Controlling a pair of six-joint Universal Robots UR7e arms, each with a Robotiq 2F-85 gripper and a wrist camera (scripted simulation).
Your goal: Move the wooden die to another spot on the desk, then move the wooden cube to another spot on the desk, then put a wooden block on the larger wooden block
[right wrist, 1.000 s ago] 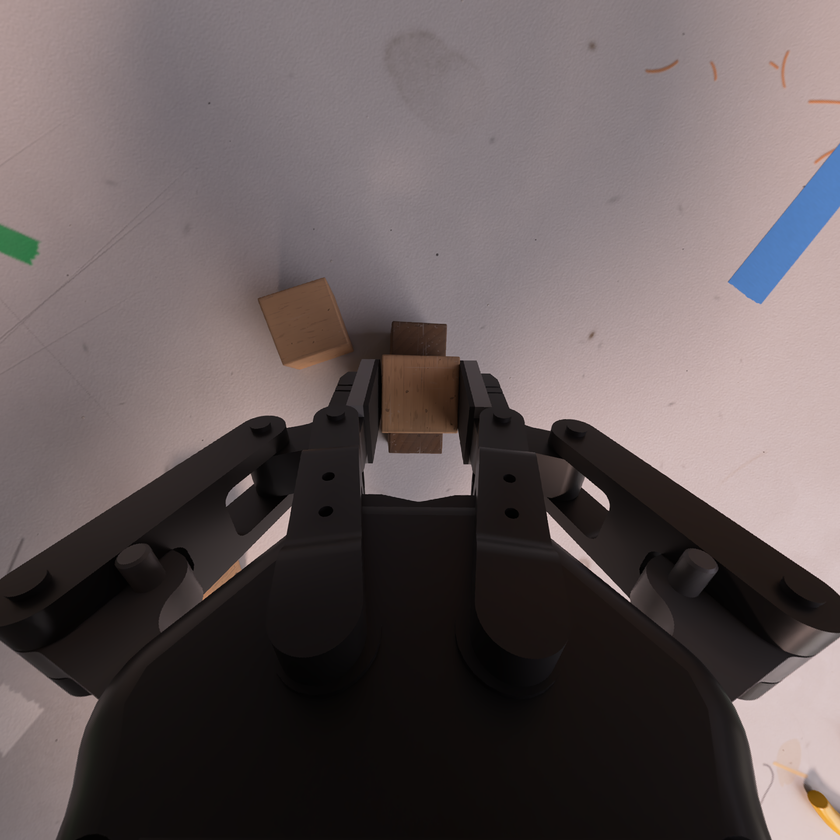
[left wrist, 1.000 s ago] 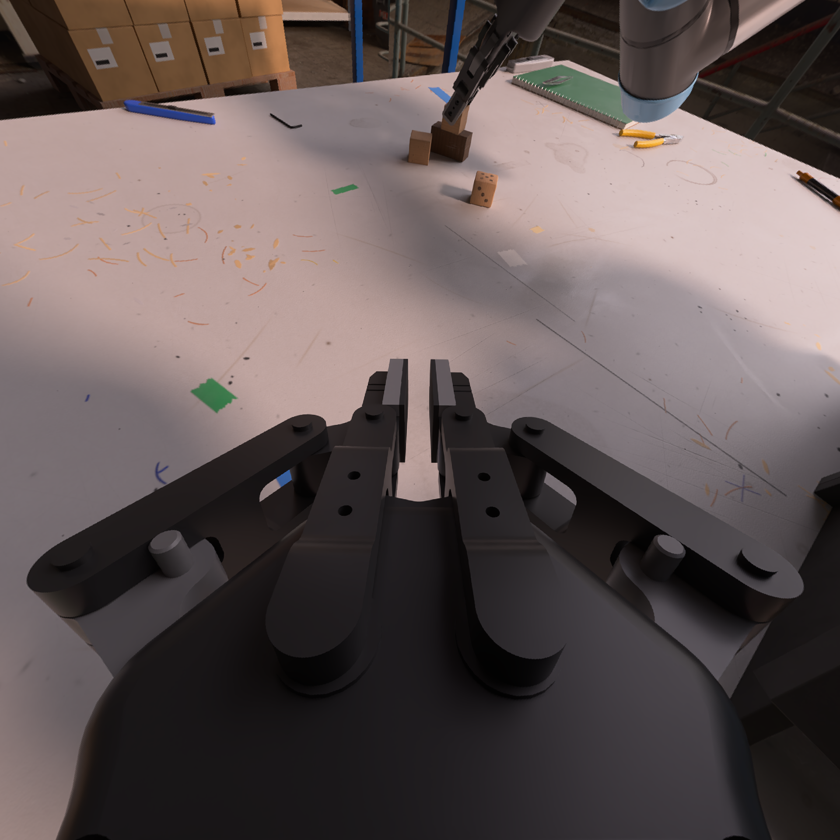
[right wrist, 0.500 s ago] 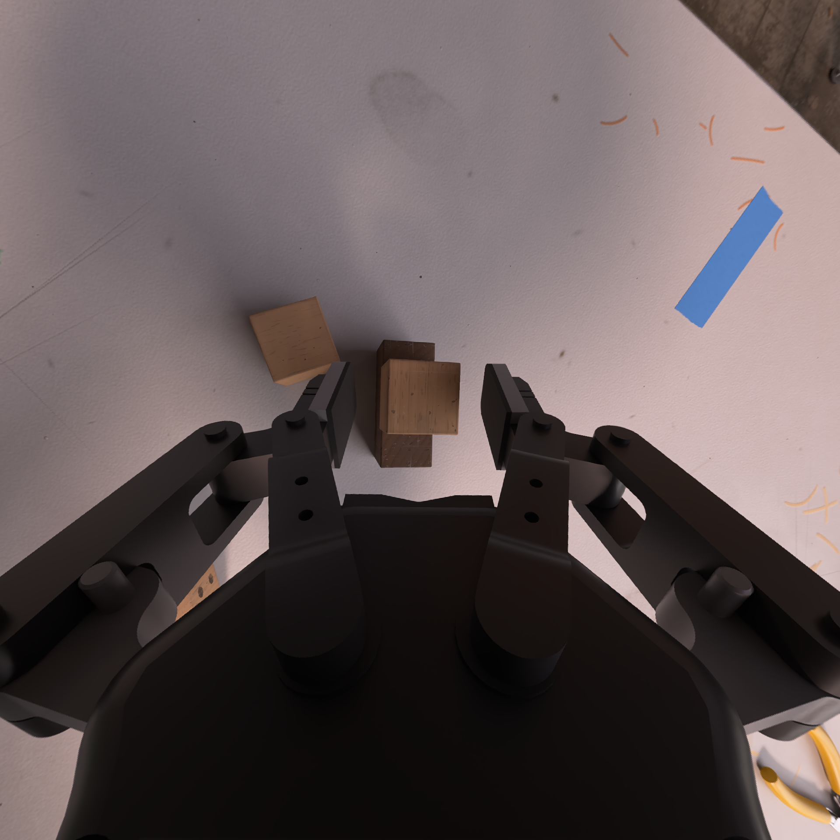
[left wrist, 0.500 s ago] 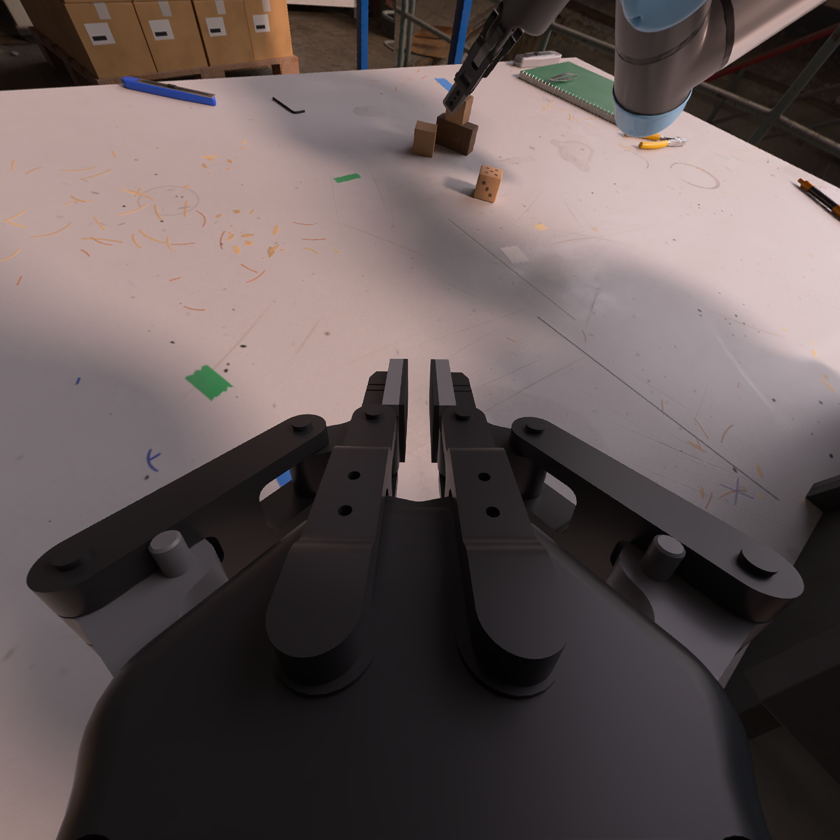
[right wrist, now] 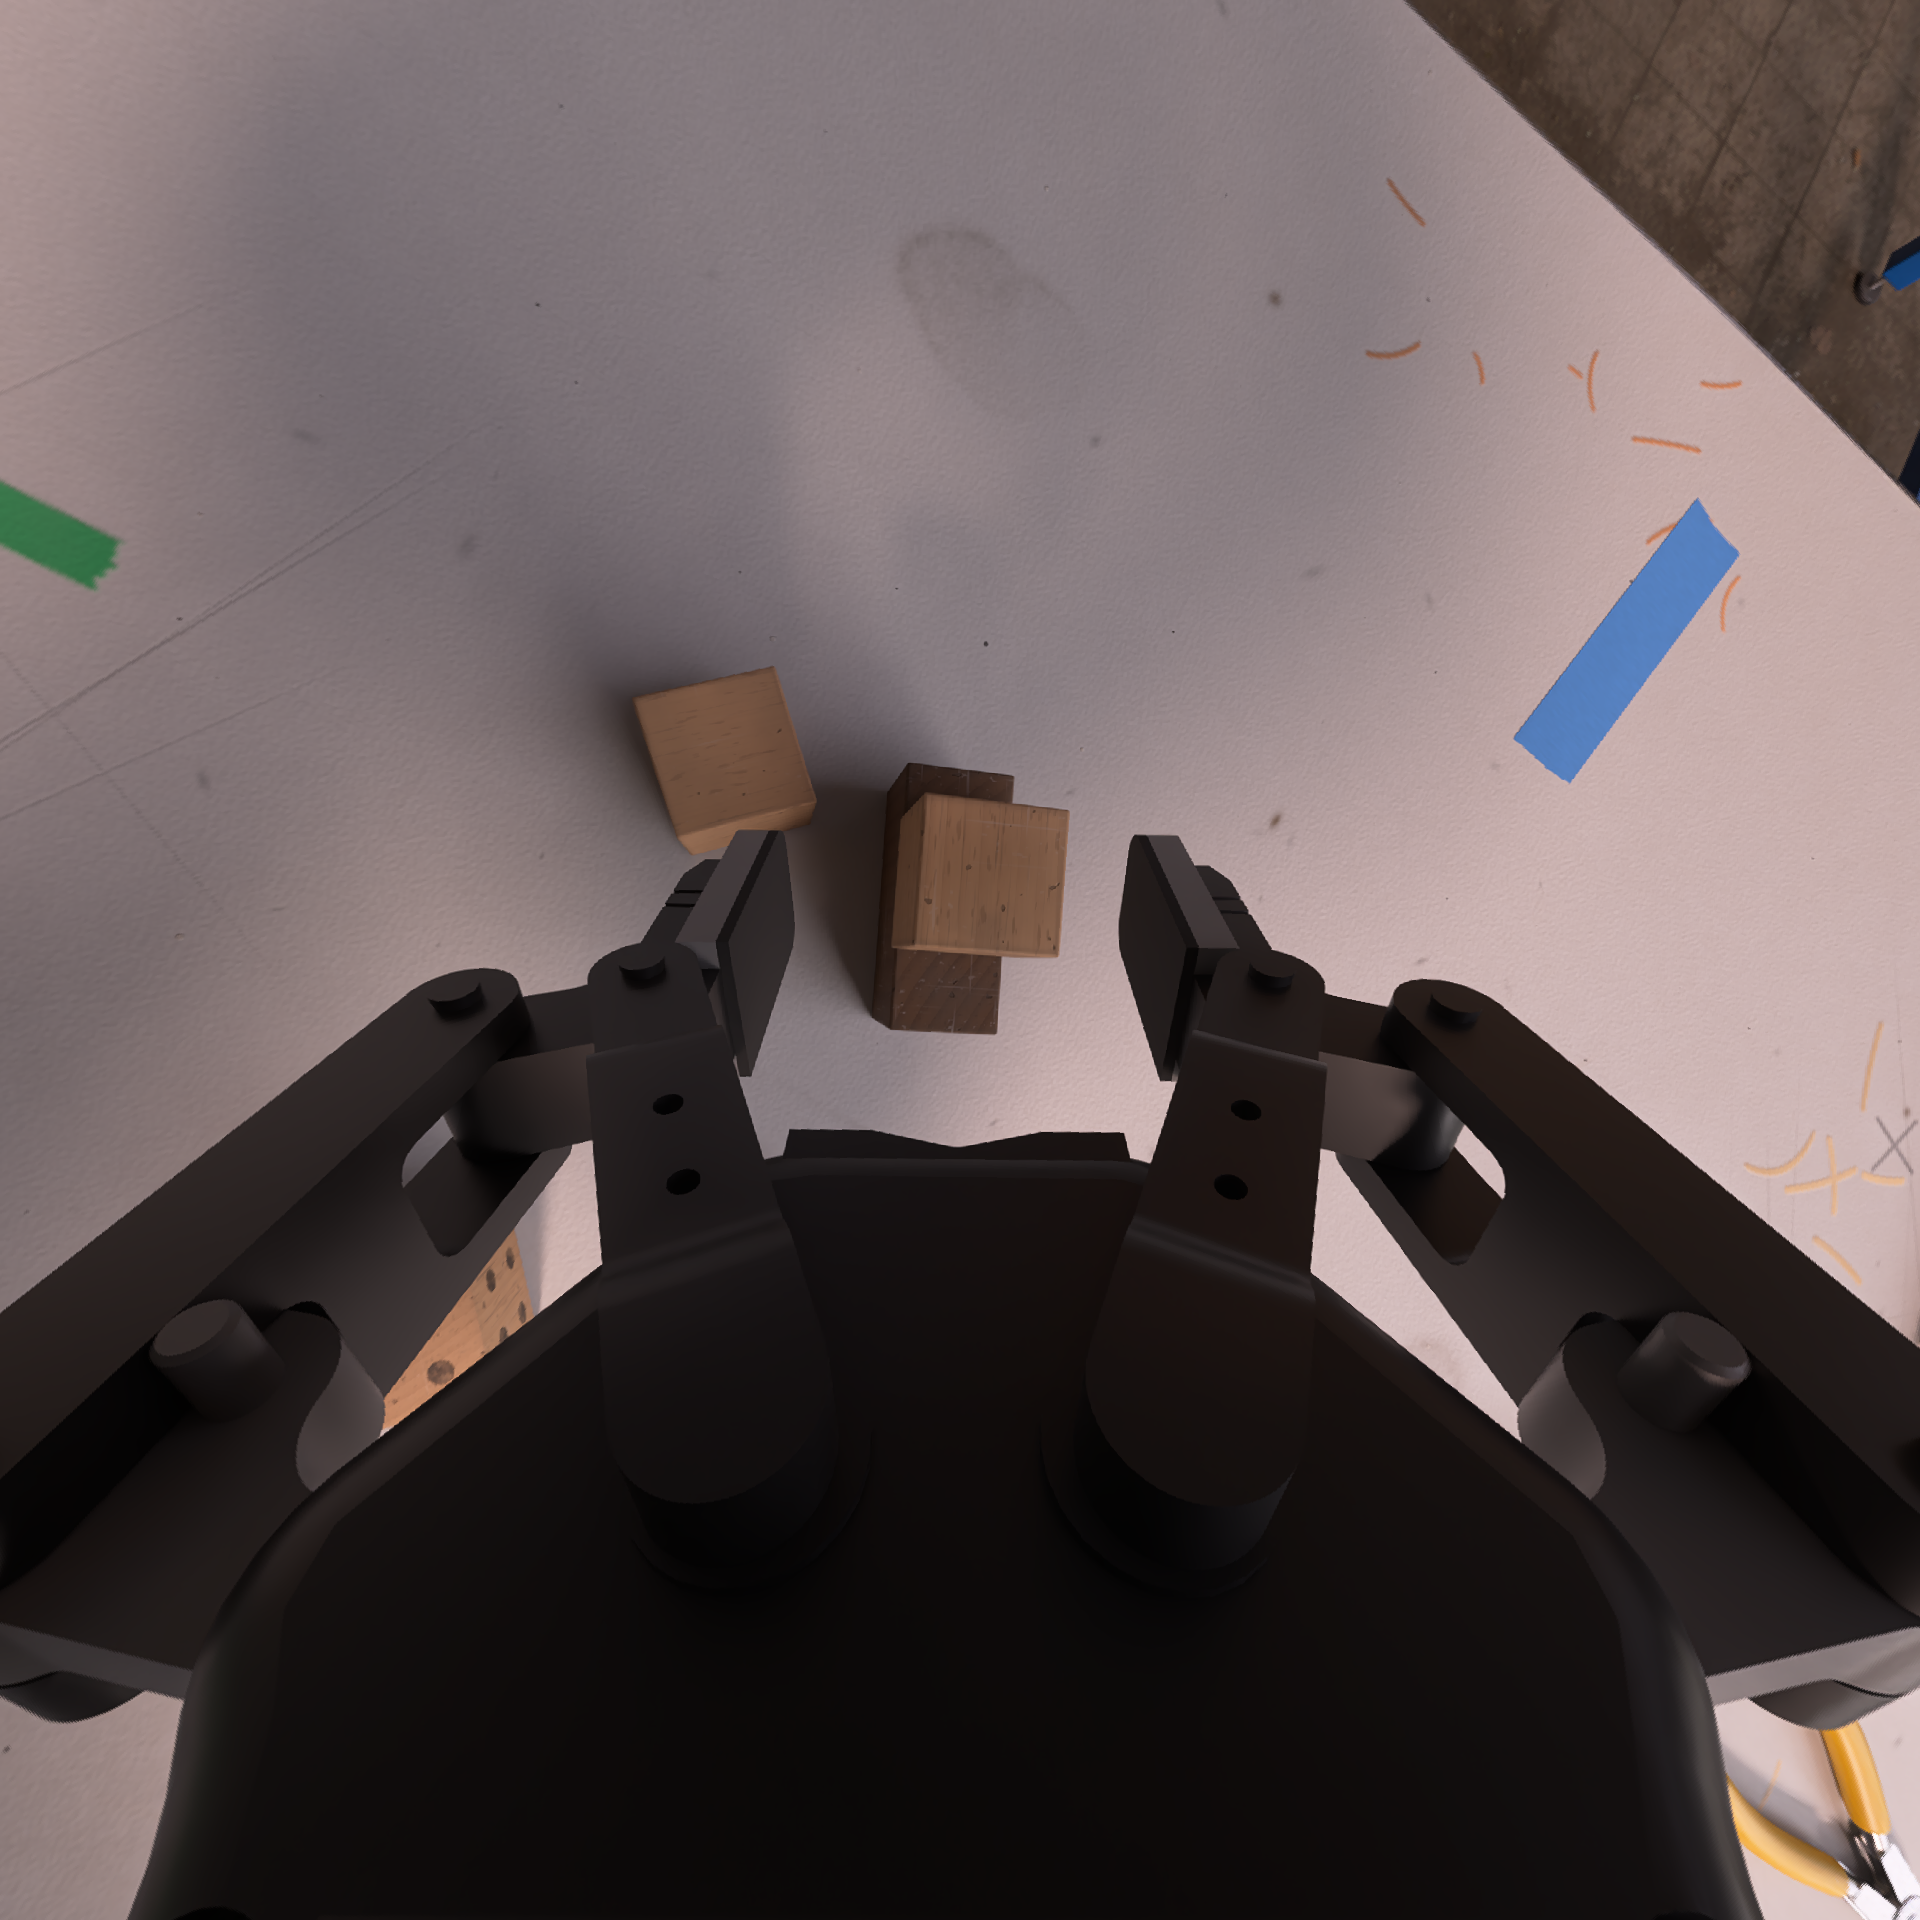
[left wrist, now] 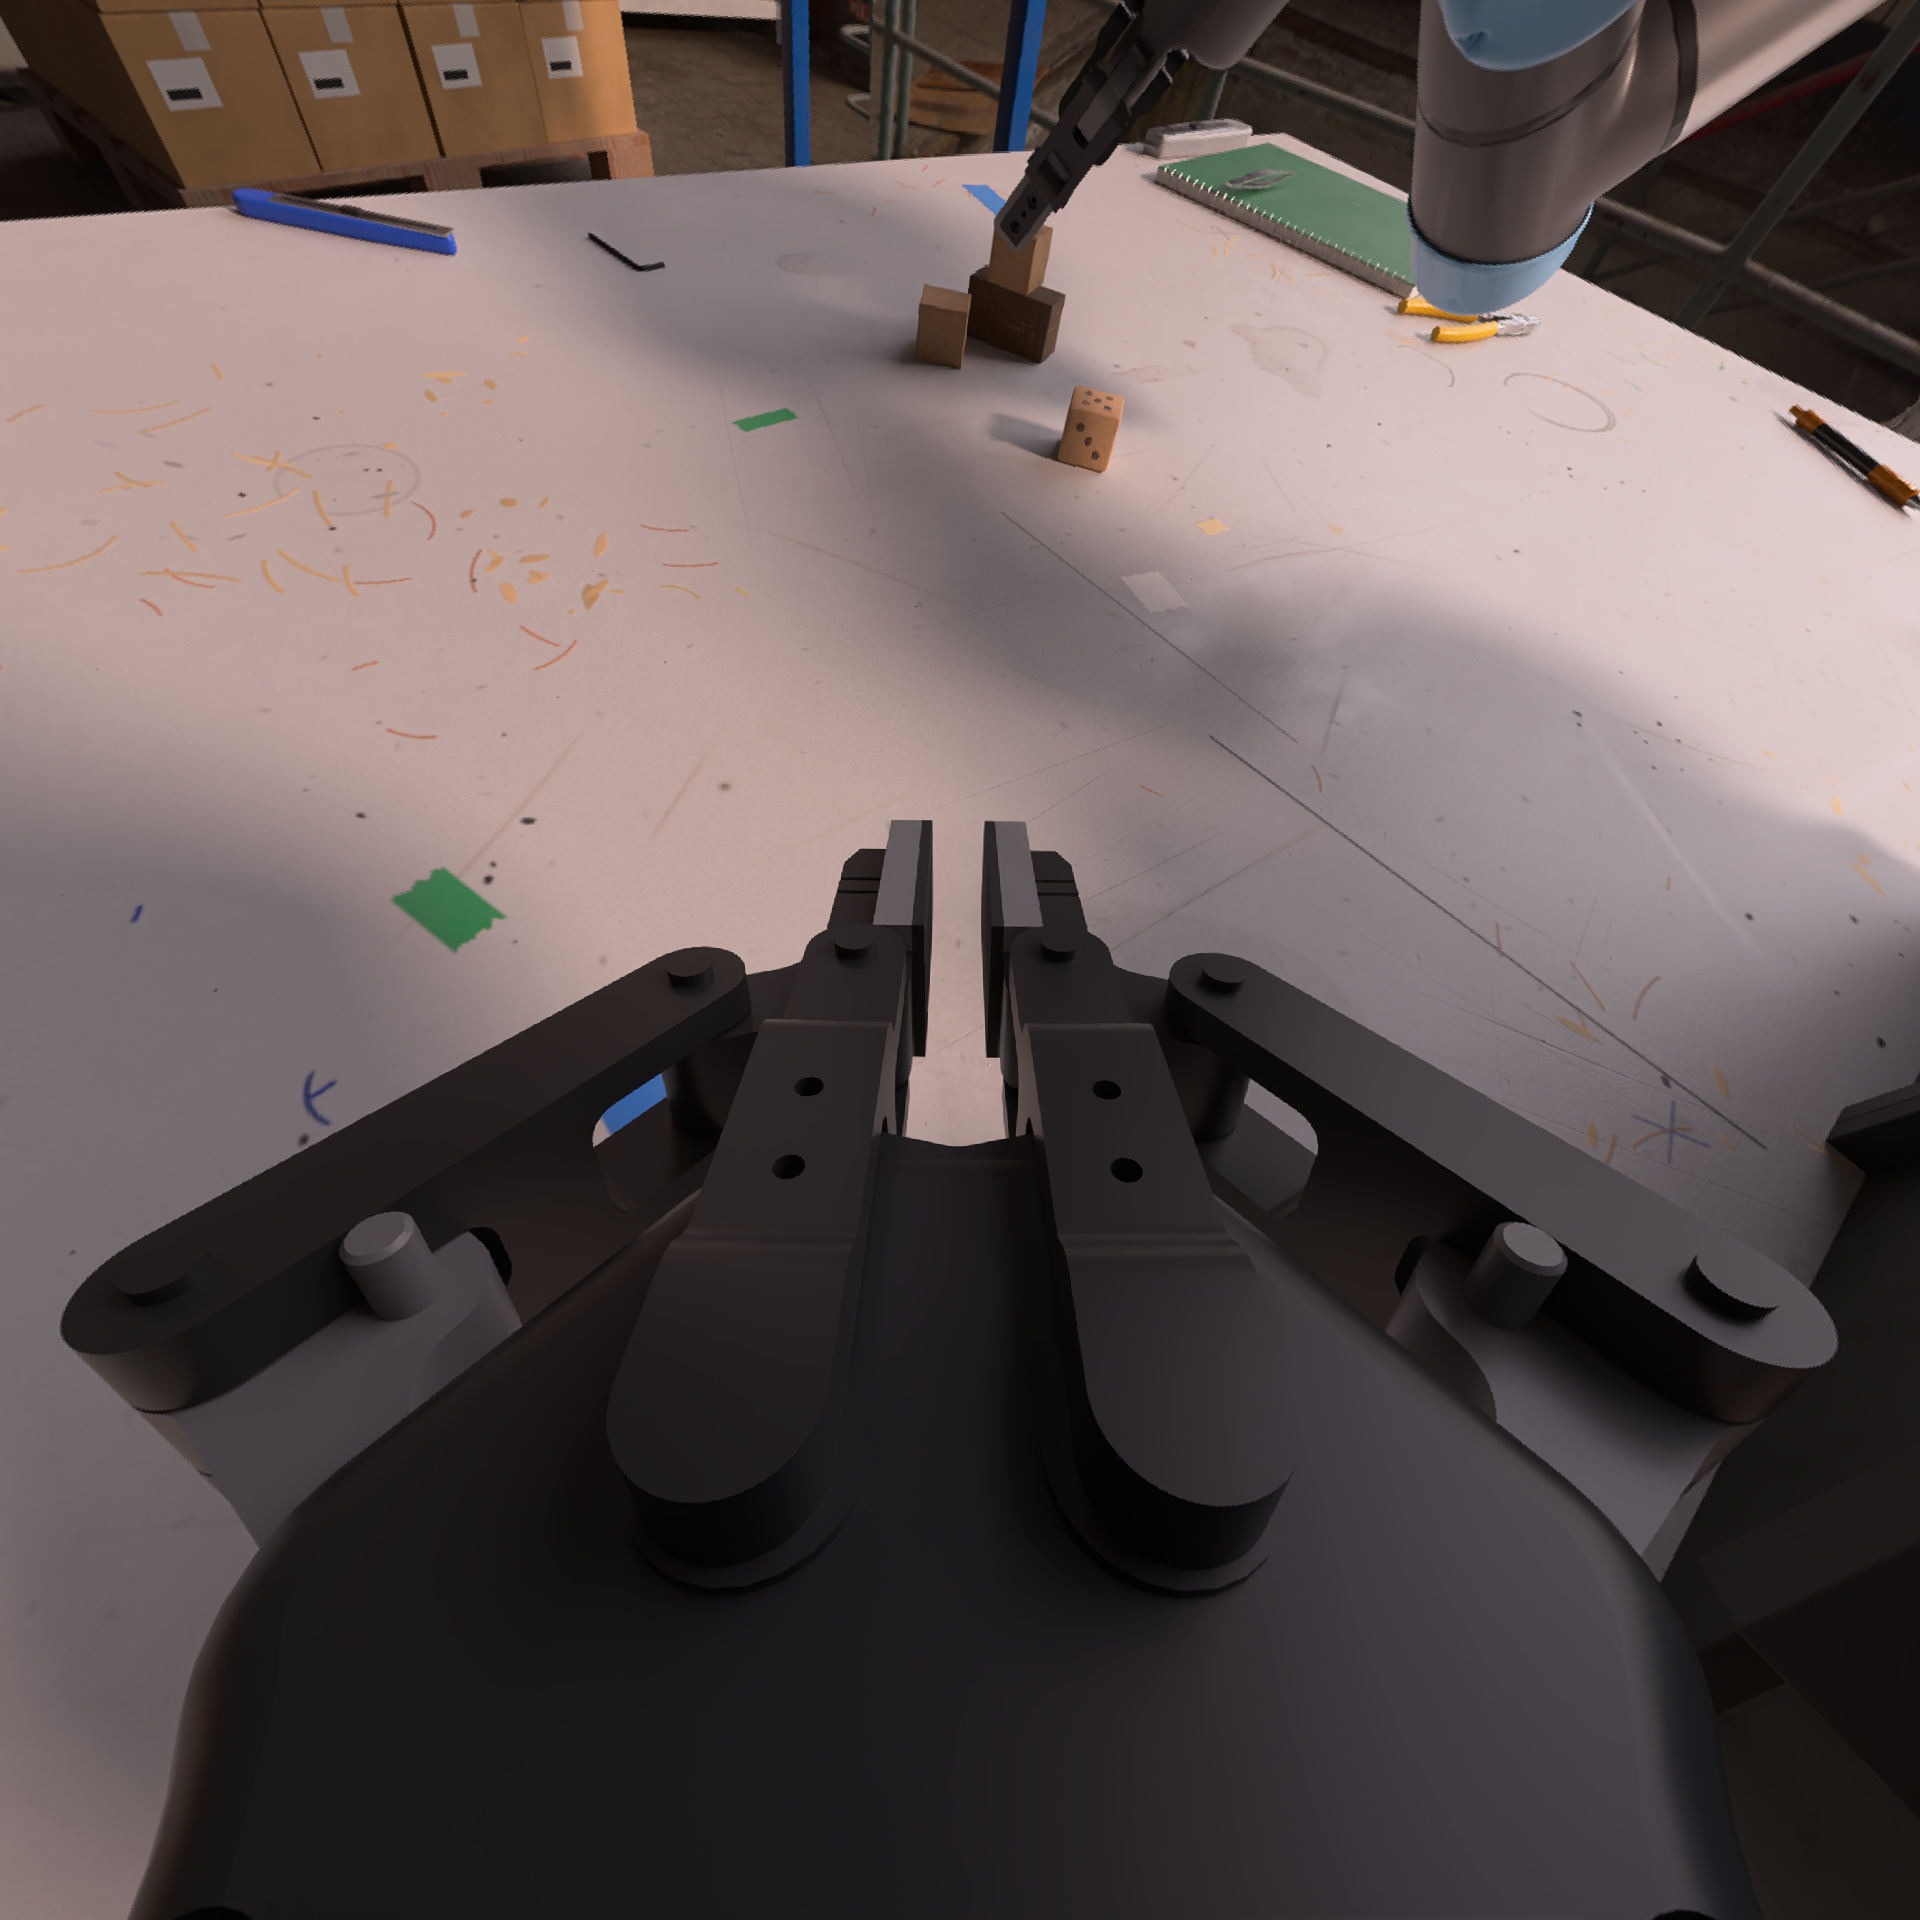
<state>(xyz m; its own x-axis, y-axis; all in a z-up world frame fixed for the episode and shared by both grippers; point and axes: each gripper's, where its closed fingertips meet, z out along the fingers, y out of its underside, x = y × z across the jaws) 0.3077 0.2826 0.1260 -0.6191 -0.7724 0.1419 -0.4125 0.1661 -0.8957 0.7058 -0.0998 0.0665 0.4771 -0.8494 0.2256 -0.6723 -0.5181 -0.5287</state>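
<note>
A light wooden block (right wrist: 982, 873) rests on top of the larger dark wooden block (right wrist: 940, 992); the stack also shows in the left wrist view, light block (left wrist: 1020, 257) on dark block (left wrist: 1016, 315). A light wooden cube (right wrist: 722, 753) stands on the desk just left of the stack, also seen in the left wrist view (left wrist: 941, 325). The wooden die (left wrist: 1089, 428) stands nearer, apart from them. My right gripper (right wrist: 951, 925) is open and empty above the stack. My left gripper (left wrist: 951, 868) hovers over the near desk, its fingers close together with nothing between them.
A green notebook (left wrist: 1288, 208), yellow pliers (left wrist: 1460, 320) and a pen (left wrist: 1855, 470) lie at the right side. A blue knife (left wrist: 343, 220) and a black hex key (left wrist: 623, 252) lie at the far left. Tape pieces and shavings dot the desk (left wrist: 1351, 644).
My right gripper has opened, let go of the light block on the dark block, and risen. The left gripper has barely moved.
</note>
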